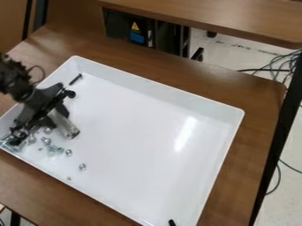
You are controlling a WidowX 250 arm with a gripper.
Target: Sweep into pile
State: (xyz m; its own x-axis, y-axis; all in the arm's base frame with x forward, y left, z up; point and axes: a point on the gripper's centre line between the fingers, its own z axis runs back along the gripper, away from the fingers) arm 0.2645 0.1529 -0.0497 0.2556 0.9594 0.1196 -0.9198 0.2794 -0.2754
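Gripper [54,115] hangs over the left part of the white tray [141,119], with the arm coming in from the left edge of the view. It sits low and at a slant, pointing down toward the tray floor. Can't tell how far open it is, or if it has hold of anything. Grey metal cylinder [63,124] on its underside, tilted, lower end toward the tray middle; can't tell if it's gripped or part of the gripper itself.

Task hardware is mostly at the tray's left end. Tangle of shiny bolts [12,143] is by the near wall at the left, partly behind the dark parts of the gripper. Small cluster of fasteners [52,148] lies just beside it, toward the tray middle, with a round metal piece [47,130] next to the cylinder. Loose nut [69,152] is near the cluster, second nut [82,167] farther out, tiny bit [69,178] closer to the near wall. So: one loose group plus strays.

Dark screw [75,79] is well apart from the rest, near the tray's far left corner. Black piece [171,223] is at the bottom of the view, at the tray's near right end.

Tray sits on a brown wooden table [254,132]. Cables [283,66] on the floor at right.
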